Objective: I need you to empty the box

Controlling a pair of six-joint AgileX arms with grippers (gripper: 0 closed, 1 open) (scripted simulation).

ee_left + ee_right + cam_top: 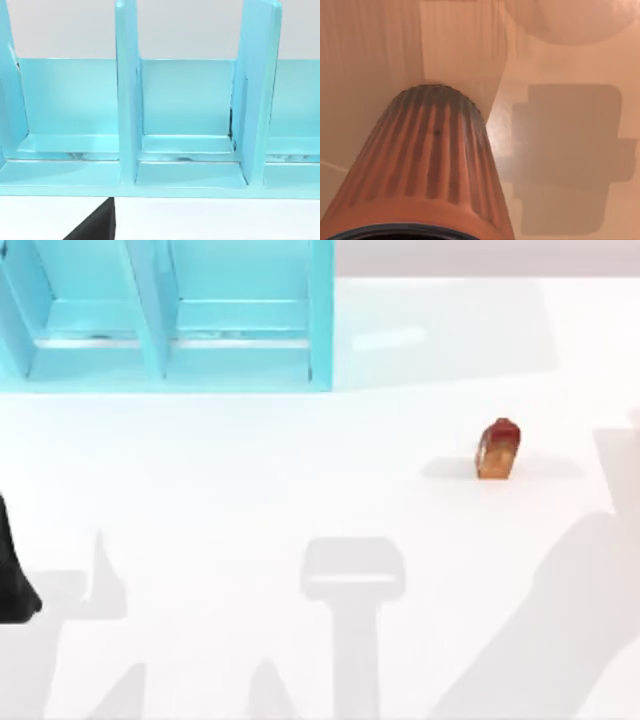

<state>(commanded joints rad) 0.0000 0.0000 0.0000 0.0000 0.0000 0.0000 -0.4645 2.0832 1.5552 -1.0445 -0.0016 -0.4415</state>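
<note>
Box [170, 330] compartments look empty; ribbed orange-brown block [498, 450] on surface [300, 470], probably light, stiff, best pinched across narrow sides. Left arm [12, 580] idle at left edge; opening of its fingers: cannot tell.

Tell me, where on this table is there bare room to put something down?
Nearly everywhere. The widest bare stretch of the white table runs from the front of the blue box to the near edge. More lies right of the box, behind the small brown object. The crowded part is the far left corner, where the box stands.
</note>
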